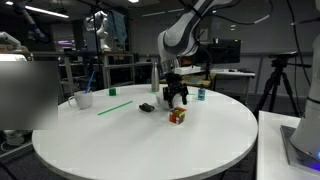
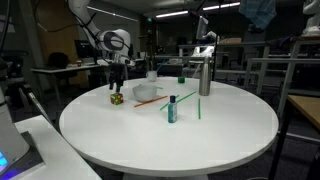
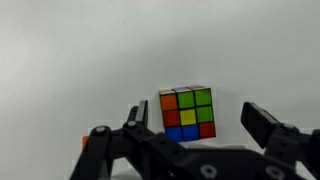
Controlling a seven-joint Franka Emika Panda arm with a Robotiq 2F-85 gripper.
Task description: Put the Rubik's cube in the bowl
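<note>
From where I stand, the end effector (image 1: 176, 99) hangs straight down just over the Rubik's cube (image 1: 177, 116), which sits on the round white tabletop (image 1: 120, 145), out at about 2 o'clock from its middle in that exterior view. In the wrist view the two black fingers (image 3: 262, 122) stand wide apart and hold nothing. The cube shows between them with its orange, green, yellow, blue and red squares facing up. It lies closer to the finger at 9 o'clock, and bare tabletop is visible on either side of it.

In an exterior view, the bowl (image 2: 147, 93) rests on the tabletop near the cube, at about 3 o'clock of it, and the two are not touching. The cube is outside the bowl.

Around the cube in an exterior view:
- A flat black object (image 1: 146, 107) lies close by at 9 o'clock.
- A green stick (image 1: 115, 107) lies further out the same way.
- A white mug (image 1: 84, 99) stands beyond that, near the rim.
- A small teal bottle (image 1: 201, 95) stands at roughly 1 o'clock, well apart from the cube
</note>
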